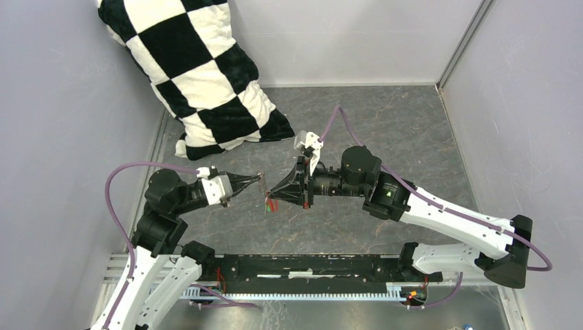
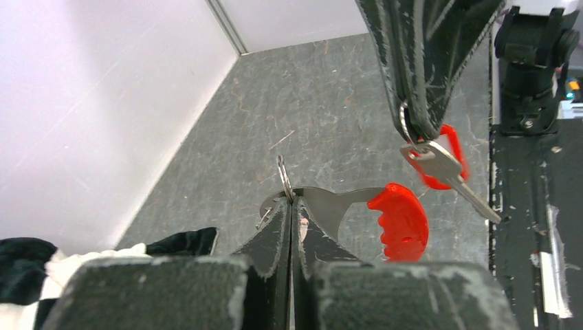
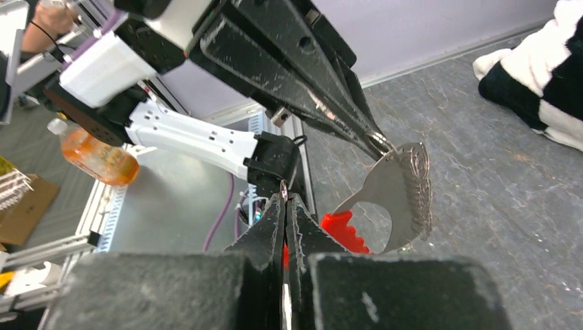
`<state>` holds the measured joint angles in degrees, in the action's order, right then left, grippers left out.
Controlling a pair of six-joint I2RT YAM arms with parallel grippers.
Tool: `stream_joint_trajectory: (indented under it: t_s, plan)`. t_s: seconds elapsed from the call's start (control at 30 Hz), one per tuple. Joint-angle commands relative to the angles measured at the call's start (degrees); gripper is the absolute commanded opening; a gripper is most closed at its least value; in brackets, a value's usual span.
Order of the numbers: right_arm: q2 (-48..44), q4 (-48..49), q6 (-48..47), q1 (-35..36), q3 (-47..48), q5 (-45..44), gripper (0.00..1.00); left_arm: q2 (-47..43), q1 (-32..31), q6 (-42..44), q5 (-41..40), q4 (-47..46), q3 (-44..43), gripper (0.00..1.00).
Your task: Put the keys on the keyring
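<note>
Jaws closed on both arms: left gripper (image 2: pixel 292 204) pinches the red-gripped metal piece, its length lying crosswise; right gripper (image 2: pixel 421 130) holds the keyring (image 2: pixel 403 127), silver key (image 2: pixel 440 165) dangling, near that red grip, not touching.

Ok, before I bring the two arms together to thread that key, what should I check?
1. Left pincer grip on the red-gripped metal piece: ok, shut on its metal end.
2. Right pincer grip on the keyring: ok, the ring shows at its closed tips.
3. Silver key on the keyring: ok, it hangs from the ring in front of the red tag.
4. Red-gripped metal piece joined to the keyring: not ok, the two are apart.
5. Ring's coil opened enough to take the key: cannot tell.
</note>
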<state>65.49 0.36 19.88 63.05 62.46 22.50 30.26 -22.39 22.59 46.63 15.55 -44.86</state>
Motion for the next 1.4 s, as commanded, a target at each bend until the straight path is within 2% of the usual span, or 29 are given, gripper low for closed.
stream_joint_trajectory:
  t_s: [0.0,0.23,0.63,0.87,1.37]
  plan:
    - [0.99,5.84,6.36,0.19,1.03,-1.09,0.00,-2.94,-0.28,8.97,0.73,-4.39,1.51,0.02]
    - [2.57,6.51,8.75,0.03,-0.08,-1.93,0.00,-5.65,-0.23,12.37,3.38,-4.87,2.78,0.02]
    - [3.92,1.44,9.38,-0.41,2.24,-6.48,0.00,-7.73,-0.26,17.33,7.43,-1.71,2.45,0.02]
    - [3.46,3.03,12.97,-2.96,0.43,-3.74,0.00,-7.76,-0.28,17.16,8.56,-1.65,2.01,0.02]
    - [5.35,6.92,16.75,-3.59,-0.78,4.01,0.00,-8.03,-0.28,17.58,8.76,-0.60,1.72,0.02]
